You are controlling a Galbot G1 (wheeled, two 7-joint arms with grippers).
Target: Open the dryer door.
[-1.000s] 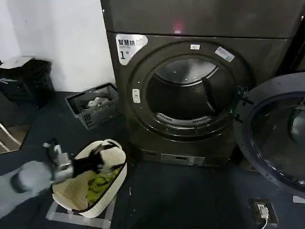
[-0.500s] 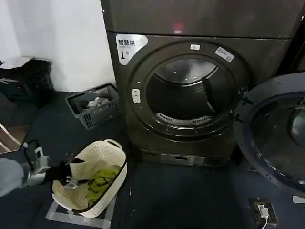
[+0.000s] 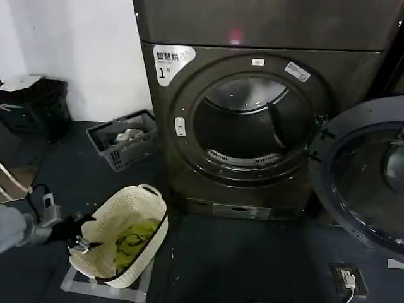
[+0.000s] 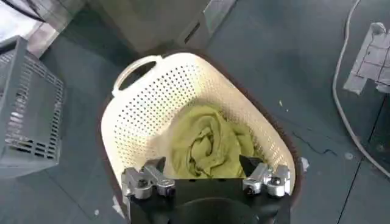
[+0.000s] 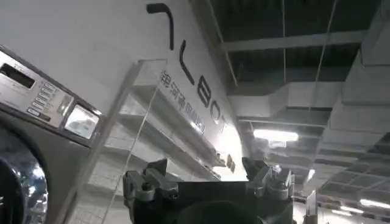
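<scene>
Moved: since one second ago the left tool [image 3: 81,243] has slid down and toward the left edge of the head view, and it now sits at the near rim of the cream basket [image 3: 146,203] in the lower left.
Left tool state: its two fingers [image 4: 144,181] are spread apart with nothing between them, as the left wrist view shows.
Right tool state: the right tool [image 5: 207,176] is also spread apart and holds nothing; it points up at a ceiling and a shelf.
Dryer door: the dryer door [image 3: 363,173] is at the right edge of the head view, swung wide out from the dark grey dryer [image 3: 252,31]. Its dark inner side faces the camera.
Drum hole: the round hole [image 3: 249,123] of the machine with the "1" sticker [image 3: 170,61] is in plain sight in the middle of the frame.
Which way: the door lies far to the right of the left tool and higher in the frame, well apart from it. By its side alone, the right arm looks the nearer one.
Task guess: the door looks already open.
Cream basket: it holds a yellow-green cloth [image 4: 207,143], bunched up in the bottom.
Grey crate: the grey crate [image 3: 123,140] at middle left holds some pale cloth.
Floor: both stand on the dark floor [image 3: 240,265].
</scene>
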